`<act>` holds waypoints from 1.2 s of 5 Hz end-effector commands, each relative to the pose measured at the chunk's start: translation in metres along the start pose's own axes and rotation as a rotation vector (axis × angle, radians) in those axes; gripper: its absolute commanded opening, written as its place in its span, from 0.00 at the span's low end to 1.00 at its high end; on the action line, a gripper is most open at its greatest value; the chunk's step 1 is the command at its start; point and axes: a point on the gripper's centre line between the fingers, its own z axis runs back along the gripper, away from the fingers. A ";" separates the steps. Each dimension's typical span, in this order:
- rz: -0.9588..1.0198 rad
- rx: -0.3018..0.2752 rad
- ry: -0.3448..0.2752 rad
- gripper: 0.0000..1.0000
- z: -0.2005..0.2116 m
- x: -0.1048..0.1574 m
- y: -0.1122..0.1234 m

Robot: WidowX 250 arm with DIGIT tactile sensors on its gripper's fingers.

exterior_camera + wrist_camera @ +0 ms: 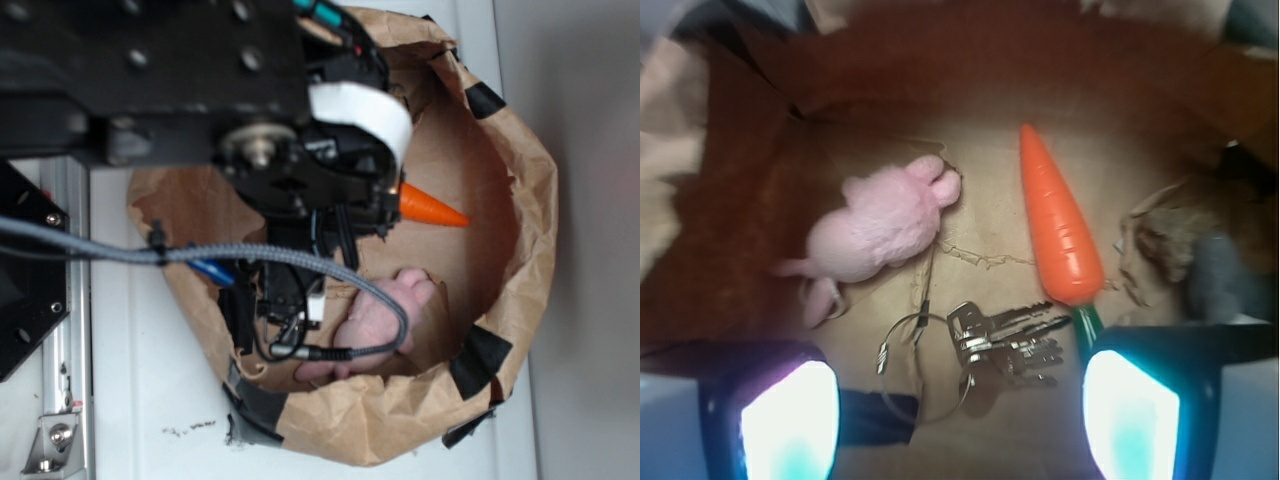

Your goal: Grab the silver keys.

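While the gripper (960, 400) hangs with its jaws spread wide and nothing between them, the silver keys (1005, 340) lie on the brown paper floor directly beneath, in the gap between the two fingers (790, 420). Several shiny, flat, toothed blades fan out toward three o'clock from a thin wire ring (915, 365) that loops away toward nine o'clock. Just at one o'clock from the bunch lies an orange carrot (1060, 225); at ten o'clock rests a pink plush toy (880, 225). Everything sits inside a crumpled brown paper bag (520, 230) patched with black tape (480, 360), standing on a white table (150, 400).
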 end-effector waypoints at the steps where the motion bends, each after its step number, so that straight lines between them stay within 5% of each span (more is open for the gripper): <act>1: -0.097 -0.013 -0.017 1.00 -0.029 0.010 -0.015; 3: -0.136 0.008 -0.034 1.00 -0.029 0.008 -0.017; 5: -0.124 -0.028 -0.089 1.00 -0.015 0.010 0.012; 6: -0.109 0.002 -0.099 1.00 -0.012 0.007 0.025</act>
